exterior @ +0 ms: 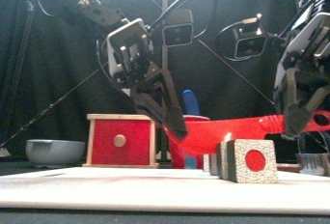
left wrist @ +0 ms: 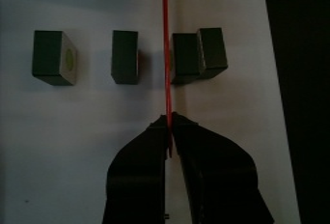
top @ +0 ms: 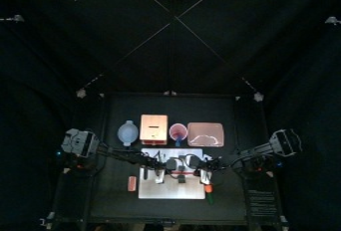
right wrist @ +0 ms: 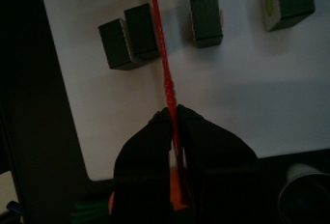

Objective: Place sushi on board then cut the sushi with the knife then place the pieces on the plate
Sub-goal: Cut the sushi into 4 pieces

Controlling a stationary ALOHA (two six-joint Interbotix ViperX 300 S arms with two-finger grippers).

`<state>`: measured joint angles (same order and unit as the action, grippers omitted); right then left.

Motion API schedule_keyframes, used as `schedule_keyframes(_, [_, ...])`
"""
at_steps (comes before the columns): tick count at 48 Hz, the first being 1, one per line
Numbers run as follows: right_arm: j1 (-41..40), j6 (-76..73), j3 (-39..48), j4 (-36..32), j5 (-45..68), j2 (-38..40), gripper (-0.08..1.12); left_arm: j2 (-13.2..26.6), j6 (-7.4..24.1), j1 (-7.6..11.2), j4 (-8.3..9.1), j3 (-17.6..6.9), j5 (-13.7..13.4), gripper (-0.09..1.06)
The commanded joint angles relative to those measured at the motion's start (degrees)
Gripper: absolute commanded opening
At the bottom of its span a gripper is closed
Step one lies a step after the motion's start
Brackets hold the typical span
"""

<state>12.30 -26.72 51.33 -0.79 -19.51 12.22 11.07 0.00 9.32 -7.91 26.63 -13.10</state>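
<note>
Bridging both jaws, red knife.

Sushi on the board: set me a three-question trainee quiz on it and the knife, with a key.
1. How many sushi pieces sit on the white board?
2. True or false: the pink tray already holds a piece.
3. The red knife runs: A) between the touching pair and the next single piece; B) across the pink tray; C) past the end of the row, beside no piece.

Key: 1) four; 2) false; 3) A.
</note>
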Motion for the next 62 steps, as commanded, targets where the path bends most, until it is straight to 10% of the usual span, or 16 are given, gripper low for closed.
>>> schedule_keyframes(1, [-0.2,-0.3,-0.4,0.0,-2.2,3.7,0.33,-3.3,-0.1,0.26,0.88,-0.6,-2.1,0.49])
schedule_keyframes(62, [2.5,-0.3,0.4,3.6,2.8,0.9,0.33,0.3,-0.2,3.78,-4.92,-2.4,-2.0,0.49])
